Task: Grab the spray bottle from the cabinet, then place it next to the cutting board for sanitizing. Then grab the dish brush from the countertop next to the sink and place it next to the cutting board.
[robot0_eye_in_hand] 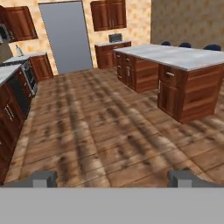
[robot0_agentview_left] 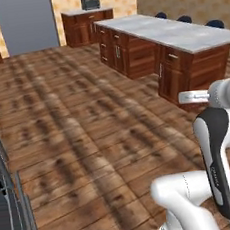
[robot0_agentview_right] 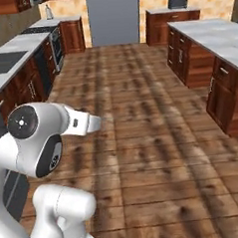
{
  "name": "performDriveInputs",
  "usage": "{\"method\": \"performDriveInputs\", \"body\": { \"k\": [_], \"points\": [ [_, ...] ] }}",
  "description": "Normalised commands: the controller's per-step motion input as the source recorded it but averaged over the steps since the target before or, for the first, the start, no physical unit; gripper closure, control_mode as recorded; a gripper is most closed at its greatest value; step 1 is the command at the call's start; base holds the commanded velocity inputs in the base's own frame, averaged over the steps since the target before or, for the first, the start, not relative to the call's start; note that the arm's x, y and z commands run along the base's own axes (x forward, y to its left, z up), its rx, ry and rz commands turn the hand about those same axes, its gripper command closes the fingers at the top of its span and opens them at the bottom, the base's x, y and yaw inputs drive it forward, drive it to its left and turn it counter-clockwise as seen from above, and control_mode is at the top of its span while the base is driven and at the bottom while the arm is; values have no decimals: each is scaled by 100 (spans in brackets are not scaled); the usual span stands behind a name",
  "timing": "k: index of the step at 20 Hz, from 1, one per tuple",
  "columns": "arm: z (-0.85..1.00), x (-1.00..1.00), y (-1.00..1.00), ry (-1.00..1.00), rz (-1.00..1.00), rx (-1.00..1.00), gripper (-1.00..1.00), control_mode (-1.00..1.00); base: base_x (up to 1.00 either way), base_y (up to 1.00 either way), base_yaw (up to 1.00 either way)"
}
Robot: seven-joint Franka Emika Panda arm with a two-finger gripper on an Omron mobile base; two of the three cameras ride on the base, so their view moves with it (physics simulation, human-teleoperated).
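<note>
Across the open plank floor the gripper looks down the length of the kitchen, its fingertips set wide apart and holding nothing, with the sink sunk in the countertop along the room's left wall, so the arm's next reach is judged to lie leftward. Opposite, the island runs along the right side, a toaster on the far counter beyond it. Spray bottle, cutting board and dish brush cannot be made out anywhere here, and their bearing from the jaws cannot be told.
</note>
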Motion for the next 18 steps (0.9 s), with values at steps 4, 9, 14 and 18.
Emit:
{"method": "performDriveInputs", "body": {
  "k": [4, 9, 14, 18],
  "points": [
    [0, 0, 0, 0, 0, 0, -100, 100, 100, -23, 51],
    [0, 0, 0, 0, 0, 0, -100, 100, 100, -38, 44],
    [0, 0, 0, 0, 0, 0, -100, 100, 100, -54, 39],
    [0, 0, 0, 0, 0, 0, -100, 100, 100, -57, 39]
  ]
}}
